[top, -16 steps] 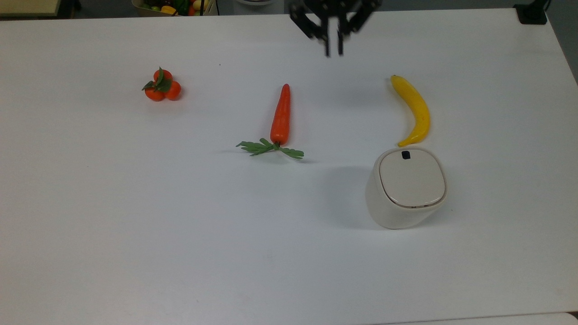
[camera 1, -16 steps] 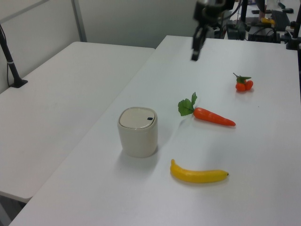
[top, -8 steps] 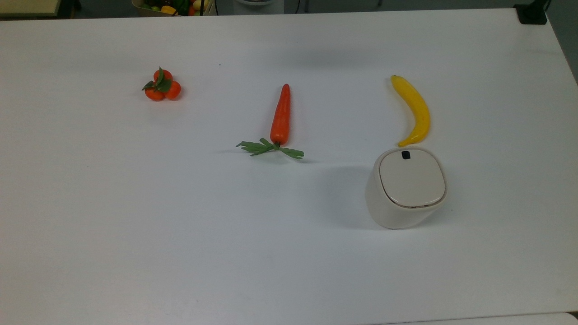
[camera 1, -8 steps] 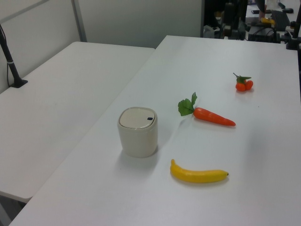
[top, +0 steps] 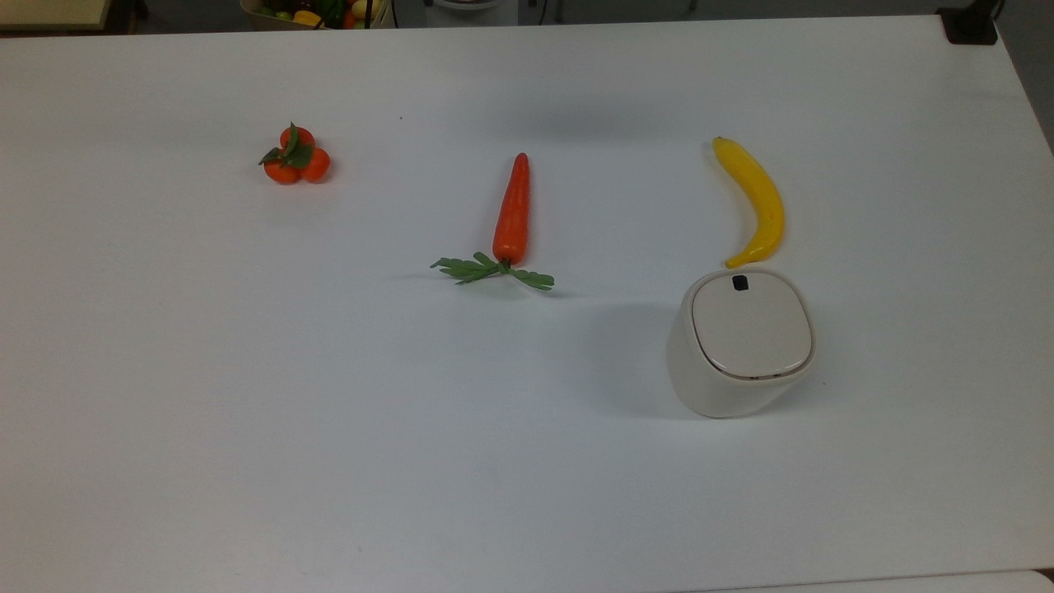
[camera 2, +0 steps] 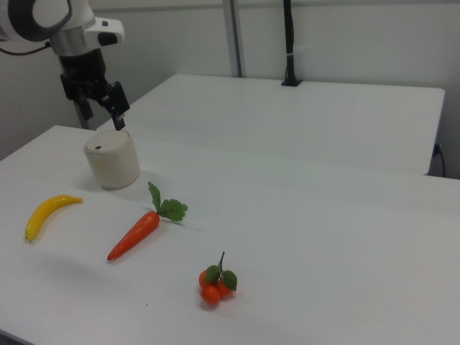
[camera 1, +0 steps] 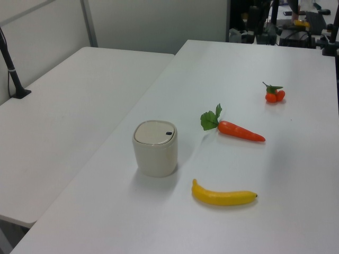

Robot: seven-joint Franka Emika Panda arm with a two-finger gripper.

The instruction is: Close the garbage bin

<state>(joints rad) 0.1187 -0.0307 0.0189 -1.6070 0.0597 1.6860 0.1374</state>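
in the right view the cluster of small oranges (camera 2: 214, 286) with green leaves lies nearest, alone on the white table (camera 2: 345, 237). in the top view it (top: 296, 161) sits well to the top view's left of everything else.

next comes the carrot (camera 2: 134, 235), lying flat with its leafy end pointing away toward the bin. in the top view it (top: 512, 210) lies between the oranges and the banana, leaves toward the bottom edge.

the banana (camera 2: 47, 212) lies at the right view's left, near the table edge. in the top view its (top: 753, 198) lower tip comes just beside the bin's rim, at the side where the tab is; in the left view the banana (camera 1: 223, 197) and the bin stand clearly apart.

the bin (camera 2: 113, 165) stands upright beyond them, cream-white. its lid (top: 751, 325) lies flat and shut on the body (top: 700, 379), the small black tab (top: 740, 282) at the edge facing the banana. in the left view the bin (camera 1: 154, 153) stands near the table's edge, next to a second table (camera 1: 53, 116).

the gripper (camera 2: 103, 118) hangs high, well away from the bin, touching nothing, its two fingers (camera 2: 118, 115) apart and empty. behind it runs the second table with a black pole (camera 2: 287, 43).
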